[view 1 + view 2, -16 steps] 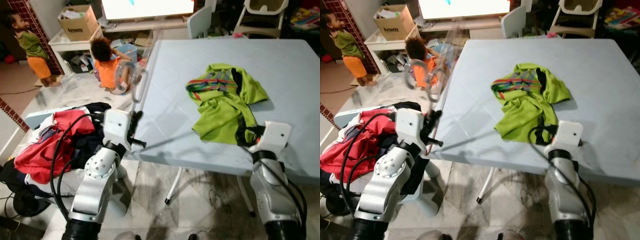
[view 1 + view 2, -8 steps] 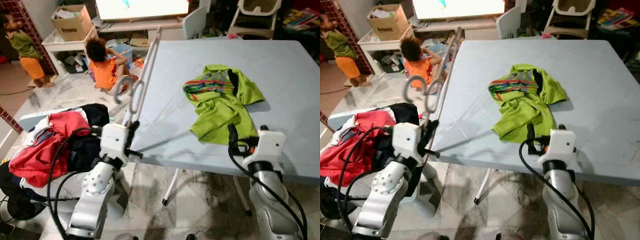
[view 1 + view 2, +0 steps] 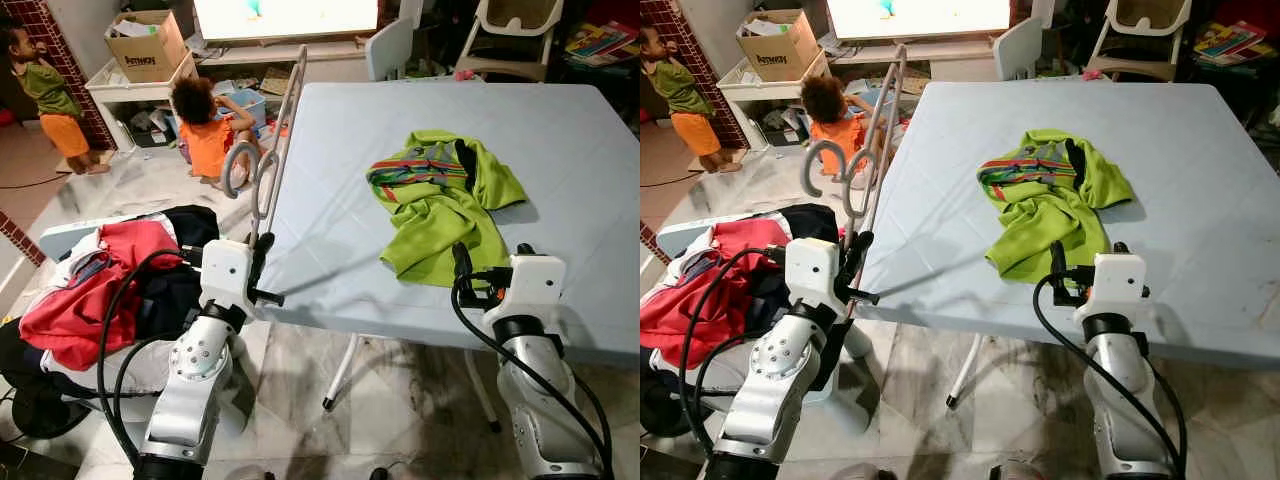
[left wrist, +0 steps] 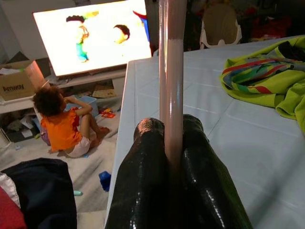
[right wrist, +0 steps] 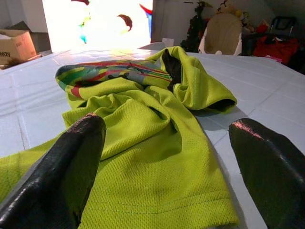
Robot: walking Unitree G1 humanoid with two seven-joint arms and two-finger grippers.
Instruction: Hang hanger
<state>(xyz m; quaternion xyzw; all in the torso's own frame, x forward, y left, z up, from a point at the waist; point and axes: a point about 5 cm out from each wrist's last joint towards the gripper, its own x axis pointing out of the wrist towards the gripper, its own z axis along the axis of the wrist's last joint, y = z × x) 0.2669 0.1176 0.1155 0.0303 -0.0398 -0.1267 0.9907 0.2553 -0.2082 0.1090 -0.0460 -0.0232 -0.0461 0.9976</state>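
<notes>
L end effector (image 4: 174, 157) pinches hanger (image 3: 270, 165); R end effector (image 5: 167, 167) spread.

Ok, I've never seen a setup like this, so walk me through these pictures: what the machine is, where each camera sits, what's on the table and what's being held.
This is a humanoid robot with two silver arms, each ending in a black two-fingered claw. Two pictures come from cameras in its head, looking down at a pale blue table. The other two come from cameras on its wrists, looking along each claw's fingers.

The left claw, at the table's left edge, is shut on a pale hanger, which stands up from it with the hook hanging partway up. The left wrist picture shows the hanger's bar pinched between the fingers.

The right claw is open at the table's near edge, pointing at a crumpled lime-green shirt with a striped patch.

Beside the table lies a pile of clothes. Two children are beyond it, near a bright screen.
</notes>
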